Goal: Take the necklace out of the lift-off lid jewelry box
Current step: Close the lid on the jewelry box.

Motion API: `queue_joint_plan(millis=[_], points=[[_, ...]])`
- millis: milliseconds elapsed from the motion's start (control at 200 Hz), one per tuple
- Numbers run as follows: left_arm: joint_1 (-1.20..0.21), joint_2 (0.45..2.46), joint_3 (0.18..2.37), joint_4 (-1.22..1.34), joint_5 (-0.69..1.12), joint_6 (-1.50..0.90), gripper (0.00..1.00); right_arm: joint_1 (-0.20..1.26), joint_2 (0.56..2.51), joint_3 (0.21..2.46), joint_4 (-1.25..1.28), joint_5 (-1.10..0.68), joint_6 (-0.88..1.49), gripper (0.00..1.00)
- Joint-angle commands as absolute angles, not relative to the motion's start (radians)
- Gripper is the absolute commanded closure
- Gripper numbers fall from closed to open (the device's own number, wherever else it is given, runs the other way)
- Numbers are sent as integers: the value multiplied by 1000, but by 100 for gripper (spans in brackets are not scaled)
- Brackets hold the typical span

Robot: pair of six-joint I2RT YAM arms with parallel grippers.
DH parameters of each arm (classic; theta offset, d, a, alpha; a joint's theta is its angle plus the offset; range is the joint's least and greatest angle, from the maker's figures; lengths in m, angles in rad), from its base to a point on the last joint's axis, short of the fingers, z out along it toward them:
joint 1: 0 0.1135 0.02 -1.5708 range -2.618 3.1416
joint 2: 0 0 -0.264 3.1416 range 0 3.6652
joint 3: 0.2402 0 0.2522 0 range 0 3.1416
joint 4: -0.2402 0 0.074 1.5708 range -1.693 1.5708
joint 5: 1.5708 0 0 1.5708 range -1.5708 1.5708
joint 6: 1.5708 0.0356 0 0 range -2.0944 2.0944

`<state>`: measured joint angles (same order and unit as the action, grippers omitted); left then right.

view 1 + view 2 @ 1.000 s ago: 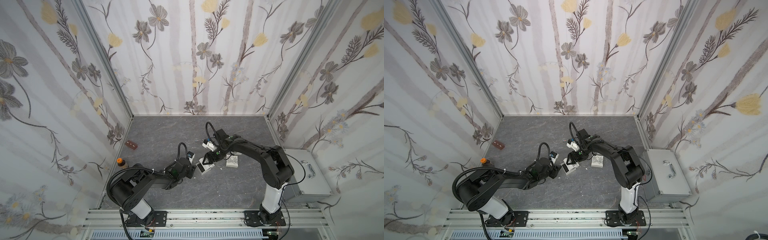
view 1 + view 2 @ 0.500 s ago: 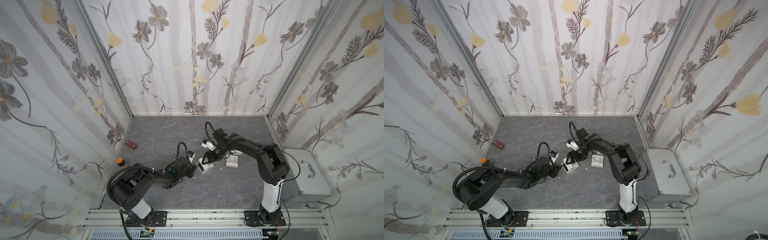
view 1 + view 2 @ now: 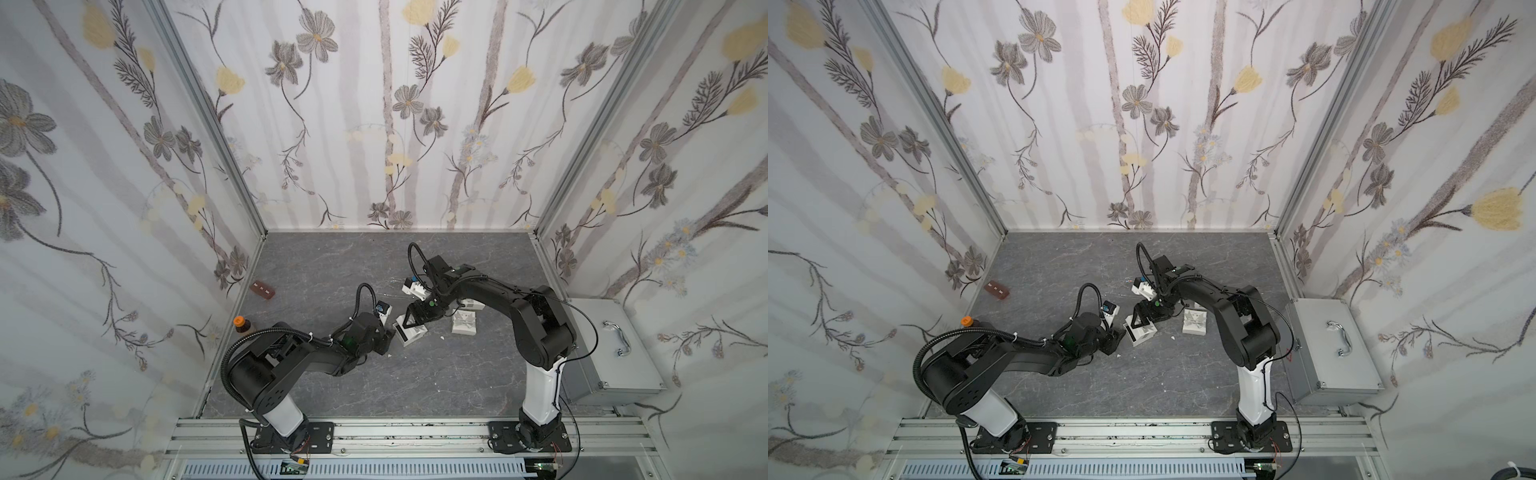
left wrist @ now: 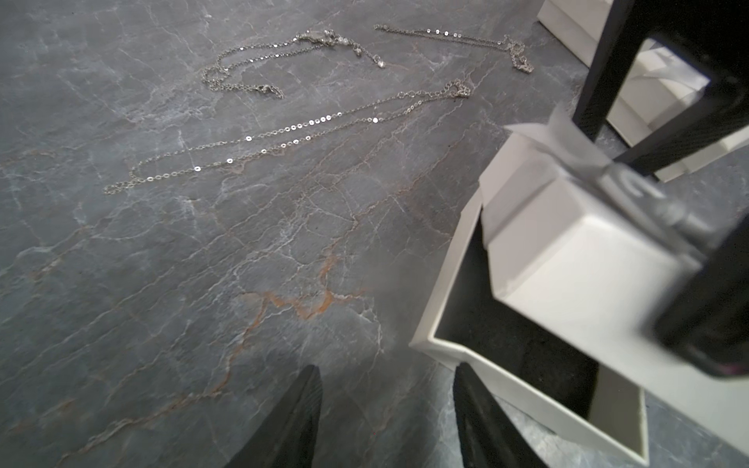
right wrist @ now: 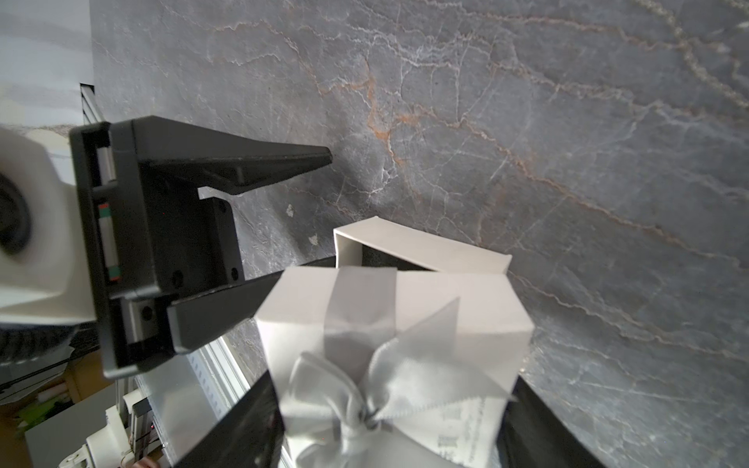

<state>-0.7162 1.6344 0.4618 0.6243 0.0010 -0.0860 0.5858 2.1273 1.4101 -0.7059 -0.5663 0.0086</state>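
Necklace contents cannot be made out: the jewelry box base (image 4: 620, 425), at the lower right of the left wrist view, shows only dark lining, and the lid (image 4: 567, 259) hanging over it covers much of the inside. In both top views the base sits on the bench (image 3: 415, 386) near the middle of the frame, between the two arms.

The right gripper (image 3: 419, 318) is clamped on the lid's sides and holds it over the base, grey ribbon bow (image 5: 364, 401) toward the right wrist camera. The left gripper (image 4: 387, 366) stands released, jaws apart over bare bench. One finger (image 4: 482, 421) is right at the base's near wall; whether it touches I cannot tell.

Three loose chains (image 4: 283, 137) lie on the bench in the upper part of the left wrist view, well apart from the base. Two more white boxes (image 3: 463, 324) sit just right of the base in a top view. Farther off are a brown block (image 3: 262, 289) and an orange-capped bottle (image 3: 240, 324) by the left wall, and a metal case (image 3: 615, 345) at the right edge.
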Motion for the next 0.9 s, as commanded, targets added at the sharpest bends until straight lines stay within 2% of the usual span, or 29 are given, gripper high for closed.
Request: queue_joint_plan(millis=[0,435,894], points=[[-716,1634,461,694,30,-100,46,600,2127,1413,-688,-558,8,29],[-767,1584,408,723,90,-95,45,669,2090,1359,-648,-425,55,30],[-854,1591,327,832,20,-179,45,715,2031,1275,-605,-394,84,27]])
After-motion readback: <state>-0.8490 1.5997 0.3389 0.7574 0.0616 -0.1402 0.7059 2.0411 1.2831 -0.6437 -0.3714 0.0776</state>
